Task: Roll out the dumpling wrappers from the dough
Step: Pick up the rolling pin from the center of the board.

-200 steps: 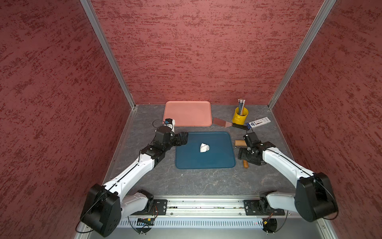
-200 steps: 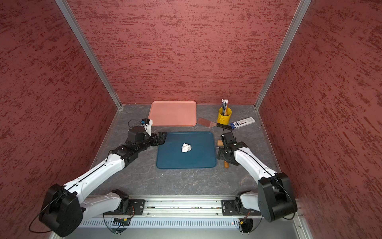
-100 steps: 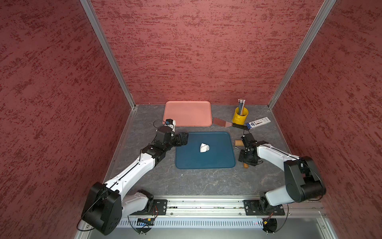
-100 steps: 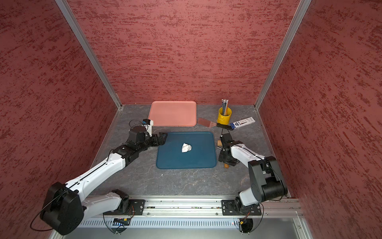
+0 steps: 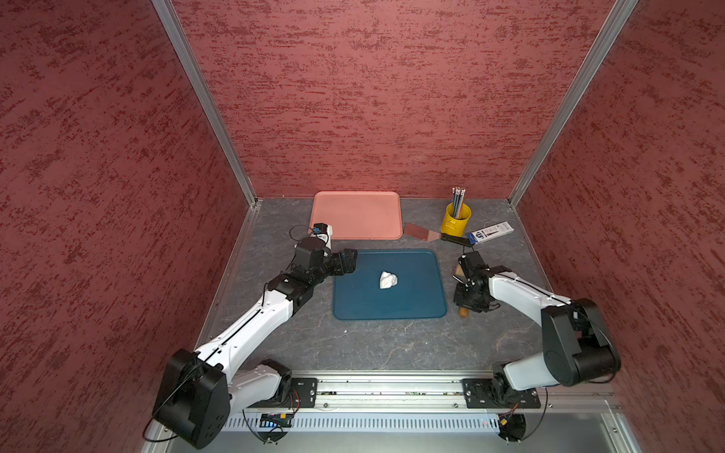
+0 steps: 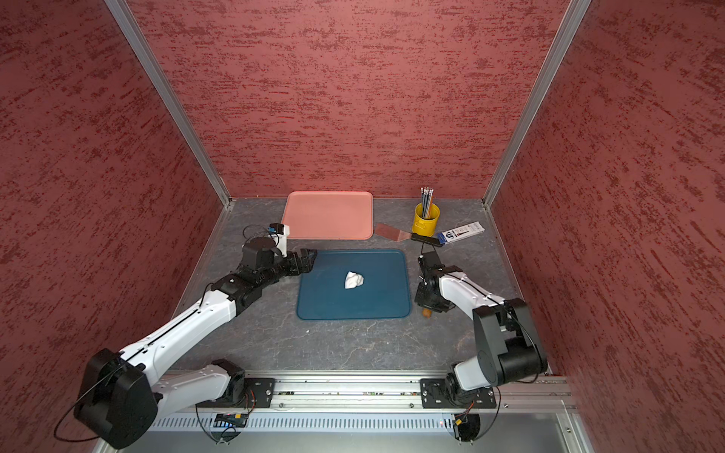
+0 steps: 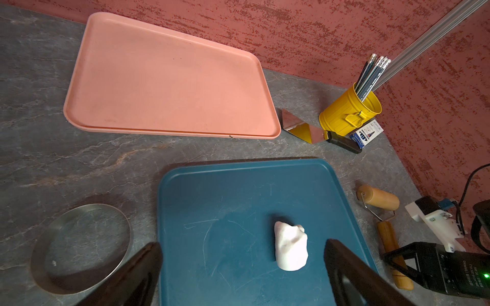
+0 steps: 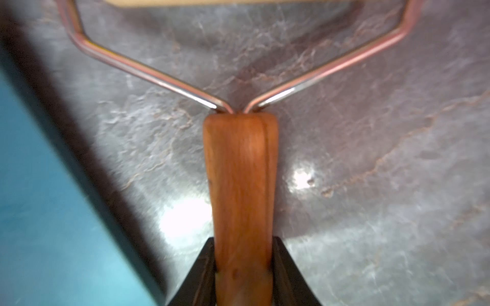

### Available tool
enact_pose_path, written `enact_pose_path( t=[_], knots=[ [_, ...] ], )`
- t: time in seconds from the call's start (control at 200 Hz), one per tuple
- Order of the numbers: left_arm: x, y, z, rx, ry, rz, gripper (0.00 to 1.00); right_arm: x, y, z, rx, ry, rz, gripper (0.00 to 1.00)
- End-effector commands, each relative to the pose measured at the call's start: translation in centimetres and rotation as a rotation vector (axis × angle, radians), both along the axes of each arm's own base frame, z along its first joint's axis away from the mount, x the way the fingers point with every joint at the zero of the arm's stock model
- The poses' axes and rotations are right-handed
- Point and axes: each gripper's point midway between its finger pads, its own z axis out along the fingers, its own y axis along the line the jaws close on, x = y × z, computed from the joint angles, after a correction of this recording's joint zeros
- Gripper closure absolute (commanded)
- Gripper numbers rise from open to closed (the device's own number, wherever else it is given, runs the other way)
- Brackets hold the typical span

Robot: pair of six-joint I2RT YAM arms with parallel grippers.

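Two claws differ: the left gripper gapes wide and empty at the ten-o'clock corner of the blue tray — the right gripper pinches the handle of the wooden roller at three o'clock. The dough sits mid-tray.

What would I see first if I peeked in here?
A white lump of dough sits alone in the middle of the blue tray. Beside that tray, the right gripper pinches the roller by its wooden handle. At the back, a yellow cup holds pencils.
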Motion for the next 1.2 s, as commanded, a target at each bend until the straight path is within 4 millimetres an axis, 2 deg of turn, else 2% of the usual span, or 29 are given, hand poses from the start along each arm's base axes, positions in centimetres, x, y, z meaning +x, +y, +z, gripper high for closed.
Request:
enact_pose_path(
  t=[0.0,0.14,0.21,0.275,0.371,0.481,0.676,0.771,0.831,0.942,1.062,1.192],
  knots=[
    [-0.3,-0.3,3.0,-0.021,-0.082,-0.032,0.0,2.0,0.8,4.2,0.025,-0.128,0.061,1.0],
    [-1.7,-1.9,5.4,-0.191,-0.065,-0.075,0.0,3.2,2.7,9.3,0.017,-0.26,0.183,1.0],
    [-2.6,-4.0,6.2,-0.323,-0.041,-0.129,0.04,3.7,4.8,12.0,0.015,-0.34,0.285,1.0],
    [-3.8,-6.9,6.5,-0.388,-0.005,-0.193,0.05,4.0,7.3,14.4,0.049,-0.414,0.372,1.0],
    [-5.1,-10.5,6.7,-0.431,0.028,-0.238,0.06,4.3,9.6,16.7,0.078,-0.498,0.441,1.0],
    [-5.8,-12.5,6.0,-0.454,0.042,-0.252,0.06,4.5,10.2,16.7,0.091,-0.499,0.452,1.0],
    [-6.4,-13.7,5.4,-0.373,0.015,-0.302,0.08,4.1,11.5,17.1,0.16,-0.515,0.509,1.0],
    [-6.6,-13.6,5.3,-0.181,-0.136,-0.359,0.07,3.7,11.9,16.6,0.173,-0.485,0.542,1.0],
    [-6.3,-13.2,5.5,-0.024,-0.279,-0.386,0.08,3.3,12.2,16.7,0.188,-0.473,0.555,1.0],
    [-6.2,-13.7,5.7,0.217,-0.574,-0.491,0.08,2.8,12.8,17.1,0.228,-0.454,0.575,1.0],
    [-7.5,-16.3,4.9,0.332,-0.809,-0.686,0.08,2.6,13.3,17.2,0.254,-0.432,0.586,1.0],
    [-7.6,-19.7,2.6,0.419,-0.85,-0.858,0.11,2.6,13.7,17.3,0.275,-0.418,0.591,1.0]
  ],
)
